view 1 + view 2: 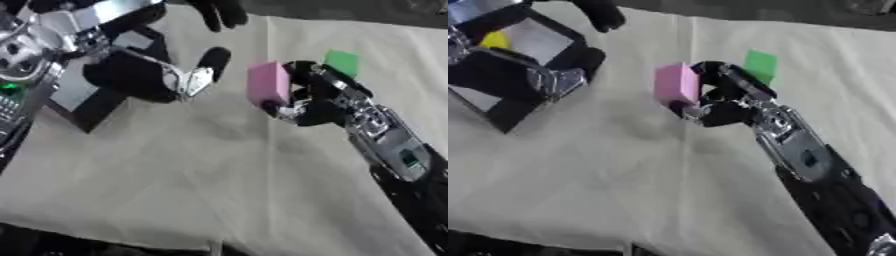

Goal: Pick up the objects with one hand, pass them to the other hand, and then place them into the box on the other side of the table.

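The block is held mid-table in the right hand. A green cube is seen just behind it. The left hand is moving, its fingers to the right of the box at far left.

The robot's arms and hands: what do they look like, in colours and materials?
Both are mostly black with silver metal parts. The right hand has black fingers on a forearm with shiny silver plates and a small green mark. The left hand shows silver finger parts with a black tip, and its arm has grey-silver panels.
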Robot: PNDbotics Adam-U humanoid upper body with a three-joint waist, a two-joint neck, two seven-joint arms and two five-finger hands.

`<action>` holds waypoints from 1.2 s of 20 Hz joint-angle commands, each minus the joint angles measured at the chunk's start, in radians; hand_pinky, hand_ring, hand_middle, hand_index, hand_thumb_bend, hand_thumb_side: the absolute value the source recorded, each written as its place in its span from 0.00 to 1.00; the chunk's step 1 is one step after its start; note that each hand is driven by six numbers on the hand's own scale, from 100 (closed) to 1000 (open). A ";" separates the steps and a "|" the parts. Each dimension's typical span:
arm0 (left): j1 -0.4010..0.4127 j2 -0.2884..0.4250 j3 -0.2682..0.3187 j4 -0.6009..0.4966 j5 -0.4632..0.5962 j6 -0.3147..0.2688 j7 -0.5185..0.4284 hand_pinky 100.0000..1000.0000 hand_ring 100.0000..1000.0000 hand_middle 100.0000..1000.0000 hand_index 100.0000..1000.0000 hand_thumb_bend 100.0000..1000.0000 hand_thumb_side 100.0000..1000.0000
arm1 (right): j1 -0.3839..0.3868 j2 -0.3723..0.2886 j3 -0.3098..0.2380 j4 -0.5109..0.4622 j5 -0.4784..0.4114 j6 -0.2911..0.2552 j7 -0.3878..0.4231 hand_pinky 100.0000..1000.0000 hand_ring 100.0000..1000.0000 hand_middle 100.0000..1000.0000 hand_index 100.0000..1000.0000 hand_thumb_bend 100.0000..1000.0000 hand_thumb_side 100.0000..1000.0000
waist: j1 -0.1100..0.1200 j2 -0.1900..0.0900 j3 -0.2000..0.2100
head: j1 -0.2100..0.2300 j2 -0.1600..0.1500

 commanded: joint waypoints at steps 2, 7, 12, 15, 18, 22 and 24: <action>-0.034 -0.008 -0.015 -0.014 -0.012 0.033 -0.063 0.85 0.68 0.65 0.77 0.00 0.27 | -0.021 -0.004 -0.001 -0.021 0.007 -0.006 0.008 0.24 0.70 0.25 0.39 0.30 0.00 | 0.005 -0.023 0.001 | -0.002 0.006; -0.057 -0.028 -0.019 -0.014 -0.037 0.049 -0.129 0.85 0.68 0.65 0.77 0.00 0.28 | -0.031 -0.004 0.005 -0.033 0.006 -0.007 0.017 0.24 0.70 0.25 0.39 0.30 0.00 | 0.007 -0.022 0.002 | -0.005 0.006; -0.070 -0.042 -0.035 0.013 -0.098 0.032 -0.195 0.85 0.71 0.68 0.80 0.13 0.30 | -0.036 -0.004 0.009 -0.048 0.004 -0.007 0.026 0.24 0.70 0.25 0.39 0.30 0.00 | 0.008 -0.021 -0.001 | -0.004 0.006; -0.073 -0.050 -0.038 0.044 -0.149 0.019 -0.213 0.85 0.72 0.69 0.81 0.28 0.32 | -0.036 -0.003 0.009 -0.055 0.004 -0.006 0.029 0.24 0.70 0.25 0.39 0.30 0.00 | 0.009 -0.020 -0.002 | 0.000 0.006; -0.073 -0.057 -0.040 0.075 -0.204 0.015 -0.210 0.85 0.73 0.69 0.81 0.45 0.35 | -0.036 -0.003 0.009 -0.056 0.004 -0.006 0.027 0.24 0.70 0.25 0.39 0.29 0.00 | 0.010 -0.019 -0.003 | 0.001 0.006; -0.072 -0.064 -0.043 0.095 -0.284 0.010 -0.185 0.86 0.74 0.69 0.80 0.57 0.29 | -0.037 -0.003 0.010 -0.058 0.007 -0.007 0.026 0.24 0.71 0.25 0.39 0.30 0.00 | 0.012 -0.017 -0.001 | 0.002 0.006; -0.070 -0.070 -0.048 0.097 -0.338 -0.002 -0.174 0.86 0.74 0.69 0.80 0.61 0.29 | -0.036 -0.001 0.010 -0.059 0.009 -0.007 0.026 0.24 0.71 0.25 0.39 0.30 0.00 | 0.013 -0.016 -0.001 | 0.004 0.006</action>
